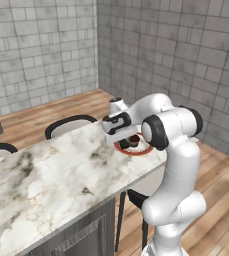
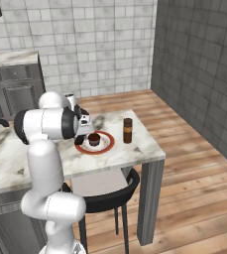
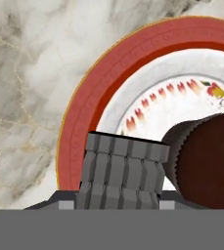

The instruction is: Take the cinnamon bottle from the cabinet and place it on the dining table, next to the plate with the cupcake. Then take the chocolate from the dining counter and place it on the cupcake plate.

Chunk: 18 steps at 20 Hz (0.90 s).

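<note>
Chocolate (image 3: pixel 124 168) on the plate (image 3: pixel 84 107) beside the cupcake (image 3: pixel 209 161), end effector (image 3: pixel 118 205) spread cannot tell.

Desk (image 2: pixel 135 149) white marble with grey veins and faint gold streaks; plate (image 3: pixel 108 73) red-rimmed, gold-edged, white centre with small red petal motifs; cupcake (image 3: pixel 211 161) dark brown; cinnamon bottle (image 2: pixel 128 130) brown, darker cap, orange band; chocolate ribbed grey; floor (image 2: pixel 194 198) warm wood planks

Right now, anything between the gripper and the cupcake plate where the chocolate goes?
Nothing visible. The gripper is low over the plate, at its red rim. The cupcake sits on the plate close beside the fingers. The cinnamon bottle stands off the plate on the dining table, out of the path.
</note>
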{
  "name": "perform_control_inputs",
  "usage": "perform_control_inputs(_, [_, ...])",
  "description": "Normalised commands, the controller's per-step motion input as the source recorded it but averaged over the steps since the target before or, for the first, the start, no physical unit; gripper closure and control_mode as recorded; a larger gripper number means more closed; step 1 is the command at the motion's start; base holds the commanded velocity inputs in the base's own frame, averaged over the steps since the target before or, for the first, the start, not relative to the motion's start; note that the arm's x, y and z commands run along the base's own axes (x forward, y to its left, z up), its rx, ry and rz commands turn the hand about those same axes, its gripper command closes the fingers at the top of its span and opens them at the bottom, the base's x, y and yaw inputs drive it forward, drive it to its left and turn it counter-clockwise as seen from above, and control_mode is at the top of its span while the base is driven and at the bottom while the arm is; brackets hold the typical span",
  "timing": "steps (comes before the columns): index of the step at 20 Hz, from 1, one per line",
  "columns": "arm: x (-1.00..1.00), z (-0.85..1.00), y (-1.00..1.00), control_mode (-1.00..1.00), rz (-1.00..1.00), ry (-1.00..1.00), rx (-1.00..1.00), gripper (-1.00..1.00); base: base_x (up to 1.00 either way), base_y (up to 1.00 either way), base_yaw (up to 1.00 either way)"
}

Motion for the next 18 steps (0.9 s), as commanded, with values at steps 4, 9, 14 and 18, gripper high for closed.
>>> perform_control_inputs(4, [0.13,-0.1,0.0,-1.0,-0.01,0.0,-0.03,1.0,0.0,0.0,0.0])
perform_control_inputs(9, [0.2,-0.09,0.0,-1.0,-0.01,0.0,-0.02,1.0,0.0,0.0,0.0])
perform_control_inputs(14, [0.2,-0.13,0.0,-1.0,0.0,0.0,-0.02,1.0,0.0,0.0,0.0])
perform_control_inputs(18, [0.18,-0.19,0.0,-1.0,-0.01,0.0,-0.01,1.0,0.0,0.0,0.0])
